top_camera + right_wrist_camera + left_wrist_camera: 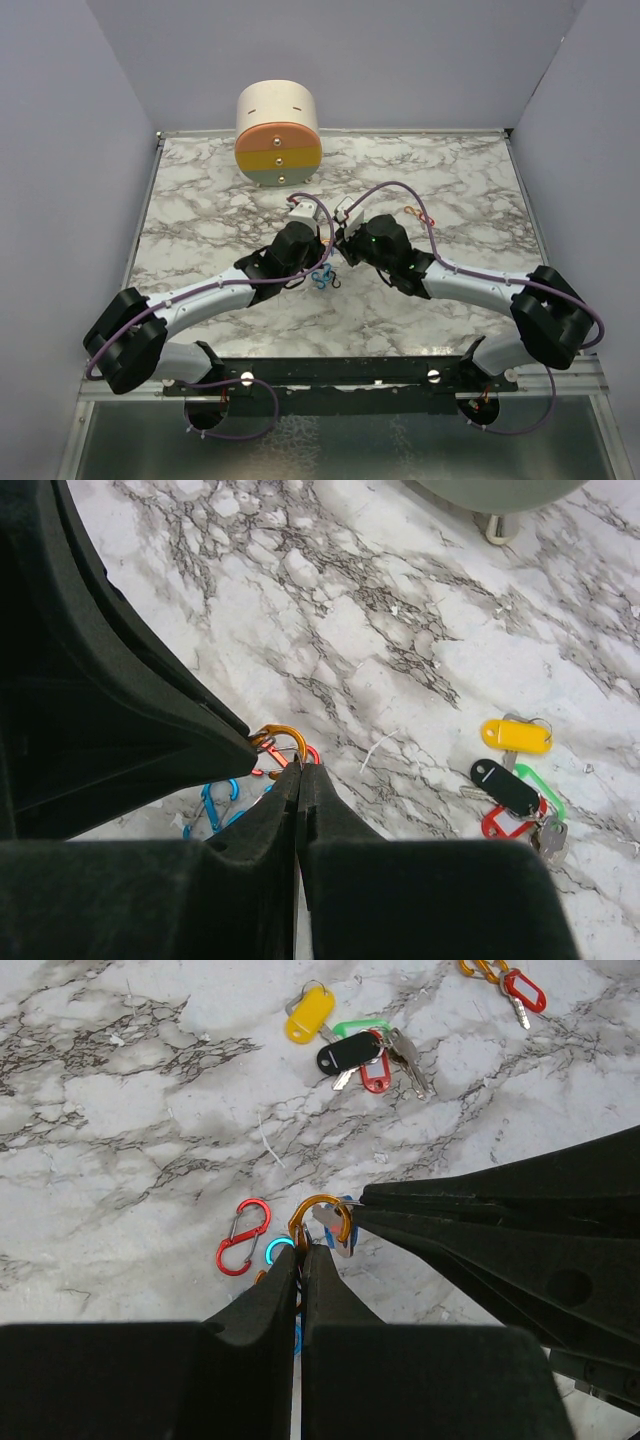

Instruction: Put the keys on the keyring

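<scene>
Left claw pinched shut on bottom of orange keyring; small key sits at ring's right side, just beside right claw, also shut, its hold unclear tbh.

Top cam: high behind the arm bases, angled down over the whole marble table. Wrist cams: close above that surface, looking steeply down, facing each other. Both wrist views share the orange clip and key bunch.

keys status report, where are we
Both shut on orange clip: left gripper, right gripper. The key bunch lies apart. Loose red clip beside.
</scene>
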`<state>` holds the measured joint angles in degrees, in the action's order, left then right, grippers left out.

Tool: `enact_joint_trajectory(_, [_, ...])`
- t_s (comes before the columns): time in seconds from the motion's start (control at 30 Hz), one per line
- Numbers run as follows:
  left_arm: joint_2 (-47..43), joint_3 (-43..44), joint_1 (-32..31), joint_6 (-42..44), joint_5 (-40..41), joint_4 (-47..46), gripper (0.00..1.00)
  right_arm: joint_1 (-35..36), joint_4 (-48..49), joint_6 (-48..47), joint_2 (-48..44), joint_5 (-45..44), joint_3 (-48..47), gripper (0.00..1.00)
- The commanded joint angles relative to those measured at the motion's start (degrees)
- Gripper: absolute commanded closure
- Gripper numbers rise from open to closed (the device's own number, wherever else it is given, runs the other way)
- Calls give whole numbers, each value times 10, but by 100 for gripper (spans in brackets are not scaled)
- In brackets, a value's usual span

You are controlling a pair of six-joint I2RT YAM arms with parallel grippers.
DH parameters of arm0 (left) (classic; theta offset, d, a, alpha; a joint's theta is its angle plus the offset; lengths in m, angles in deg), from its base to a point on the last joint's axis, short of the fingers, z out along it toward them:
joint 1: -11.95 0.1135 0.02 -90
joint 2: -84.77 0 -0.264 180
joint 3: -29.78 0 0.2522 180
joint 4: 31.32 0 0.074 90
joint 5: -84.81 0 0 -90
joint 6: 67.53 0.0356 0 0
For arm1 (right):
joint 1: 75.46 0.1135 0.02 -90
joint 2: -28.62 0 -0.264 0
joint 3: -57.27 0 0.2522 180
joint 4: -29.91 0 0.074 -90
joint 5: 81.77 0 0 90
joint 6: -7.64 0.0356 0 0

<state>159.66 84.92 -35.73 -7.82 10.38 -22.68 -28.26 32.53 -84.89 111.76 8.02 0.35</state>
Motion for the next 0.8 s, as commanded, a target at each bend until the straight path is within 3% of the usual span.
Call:
enact_joint_trajectory(0.0, [-19,-13,1,3,-6,1,98,3,26,-8,-23,-32,5,99])
enact_joint_trajectory(0.07, [-20,-13,1,2,-4,5,90,3,25,-8,-26,-33,6,99])
enact_joint_trajectory(0.23, [-27,-16,2,1,15,16,39,3,19,-9,-31,-42,5,99])
enact_joint_trajectory(0.33, [-38,-19,3,-4,33,25,24,3,13,-8,-34,-52,3,99])
enact_joint_trajectory(0.57, [-98,-50,6,-21,91,29,13,3,-11,16,-28,-111,-10,99])
enact_joint_trajectory(0.67, [-121,-65,7,-25,115,33,2,-1,-56,40,-9,-159,-42,99])
enact_joint_trajectory(0.77, [-137,-78,7,-26,130,33,1,-22,-97,76,14,-197,-70,99])
